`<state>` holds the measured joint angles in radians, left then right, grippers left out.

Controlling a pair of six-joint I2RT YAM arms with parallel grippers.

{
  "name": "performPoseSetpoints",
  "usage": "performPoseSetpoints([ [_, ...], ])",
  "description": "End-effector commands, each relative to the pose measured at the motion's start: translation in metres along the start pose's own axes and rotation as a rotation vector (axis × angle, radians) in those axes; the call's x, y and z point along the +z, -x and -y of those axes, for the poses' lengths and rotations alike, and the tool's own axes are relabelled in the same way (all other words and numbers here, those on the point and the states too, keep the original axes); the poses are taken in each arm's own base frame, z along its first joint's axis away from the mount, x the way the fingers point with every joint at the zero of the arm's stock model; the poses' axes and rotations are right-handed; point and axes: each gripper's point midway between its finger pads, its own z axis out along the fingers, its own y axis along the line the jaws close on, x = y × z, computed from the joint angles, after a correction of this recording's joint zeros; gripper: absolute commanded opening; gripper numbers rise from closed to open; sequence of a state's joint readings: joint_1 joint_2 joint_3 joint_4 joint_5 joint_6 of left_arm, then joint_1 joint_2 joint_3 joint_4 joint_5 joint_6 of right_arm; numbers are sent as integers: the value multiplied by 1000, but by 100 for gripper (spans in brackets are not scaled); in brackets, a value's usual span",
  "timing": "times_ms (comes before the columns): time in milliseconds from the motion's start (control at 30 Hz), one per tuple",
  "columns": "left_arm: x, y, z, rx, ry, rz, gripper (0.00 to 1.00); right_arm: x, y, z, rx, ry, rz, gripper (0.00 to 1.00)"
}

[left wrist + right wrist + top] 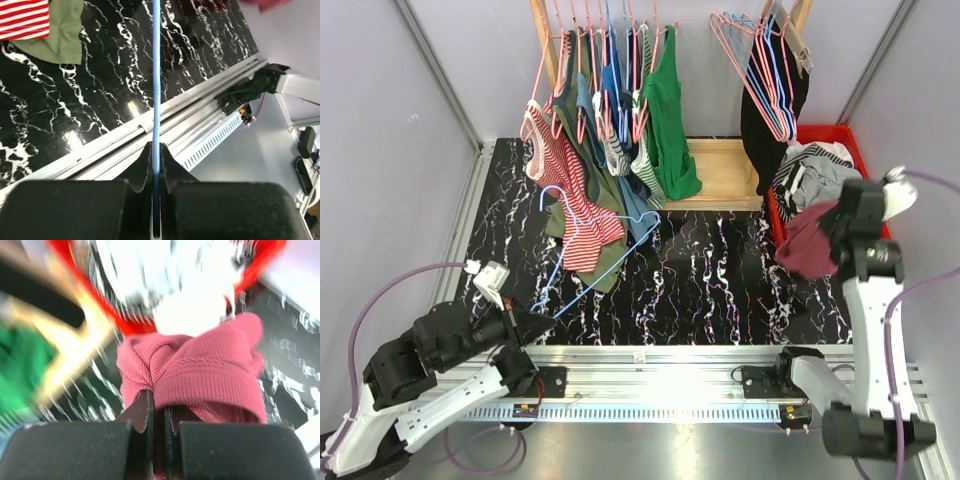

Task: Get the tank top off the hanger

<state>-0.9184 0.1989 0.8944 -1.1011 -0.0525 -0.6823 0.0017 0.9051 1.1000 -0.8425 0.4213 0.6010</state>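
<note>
- The black marbled table [720, 290] carries a wooden rack [720, 170] of hung clothes at the back and a red bin [830, 135] at the right.
- The dark pink tank top [810, 245] hangs bunched just in front of the bin, off the hanger.
- The blue hanger [610, 269] slants bare across the left of the table.
- The right gripper [835, 235] has its jaws clenched on the tank top's ribbed cloth [210, 370].
- The left gripper [535, 322] has its jaws pinching the hanger's thin wire [156, 75].

Ribbed-knit tank top [200, 370]; perhaps plastic hanger [156, 75]
</note>
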Motion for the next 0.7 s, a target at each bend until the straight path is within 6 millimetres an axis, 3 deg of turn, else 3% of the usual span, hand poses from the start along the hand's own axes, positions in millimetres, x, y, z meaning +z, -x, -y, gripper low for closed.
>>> performPoseSetpoints([
  [0, 5, 14, 23, 8, -99, 39, 0, 24, 87, -47, 132, 132, 142, 0],
  [133, 5, 15, 31, 13, -142, 42, 0, 71, 138, -75, 207, 154, 194, 0],
  [167, 5, 15, 31, 12, -143, 43, 0, 92, 153, -84, 214, 133, 201, 0],
  [233, 4, 14, 34, 7, -163, 45, 0, 121, 158, -83, 206, 57, 188, 0],
  [267, 4, 13, 34, 4, -166, 44, 0, 155, 156, -85, 190, 2, 161, 0],
  [300, 3, 13, 35, 0, -174, 43, 0, 173, 139, -78, 171, -53, 92, 0],
  [333, 2, 13, 36, -1, -185, 50, 0, 187, 134, -78, 162, -78, 63, 0],
  [367, 1, 11, 36, -2, -190, 48, 0, 223, 98, -66, 137, -151, -31, 0],
  [533, -1, 4, 38, -6, -210, 19, 0, 302, -35, -30, 154, -271, -346, 0],
  [633, -4, 3, 38, -7, -217, 13, 0, 330, -68, -25, 140, -302, -440, 0],
  [667, -4, 2, 38, -8, -216, 8, 0, 326, -76, -20, 119, -332, -497, 0],
])
